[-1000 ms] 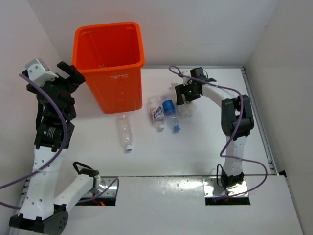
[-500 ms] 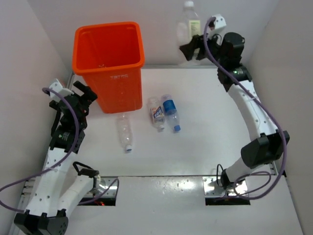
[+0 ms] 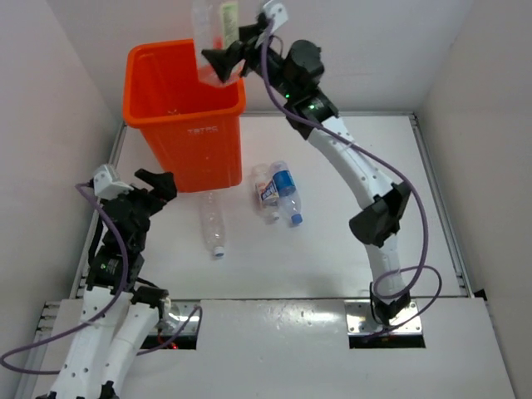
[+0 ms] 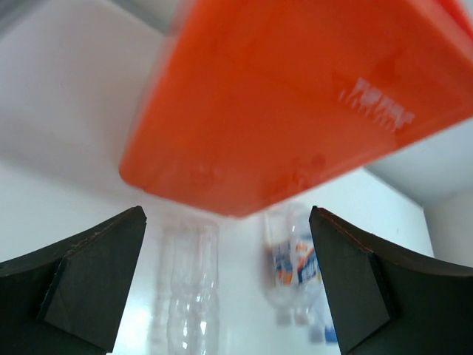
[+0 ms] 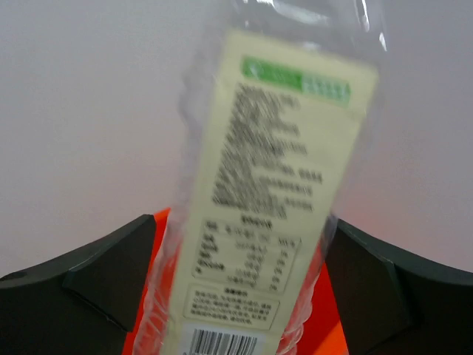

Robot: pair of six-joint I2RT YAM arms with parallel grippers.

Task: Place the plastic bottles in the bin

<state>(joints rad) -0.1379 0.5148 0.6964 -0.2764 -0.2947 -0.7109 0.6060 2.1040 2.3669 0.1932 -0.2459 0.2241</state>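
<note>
Top external view, and the right arm is stretched far out and to the left, right fingers opening around the cream-labelled bottle. The bottle is upright in the air, over the far right part of the orange bin, its top cut off by the frame edge. Right wrist camera confirms the release: a dark finger on each side of the crinkly bottle, printed label facing the lens, a sliver of orange just below.

Down on the worktop, three bottles lie near the bin's near side. An unlabelled bottle lies alone, and to its right a white-blue-labelled bottle sits just beside a blue-labelled bottle.

Over on the left, the left fingers hang spread wide apart with nothing between them, near the bin's near-left corner. The left wrist view looks past them at the orange wall, with the worktop bottles blurred below.
</note>
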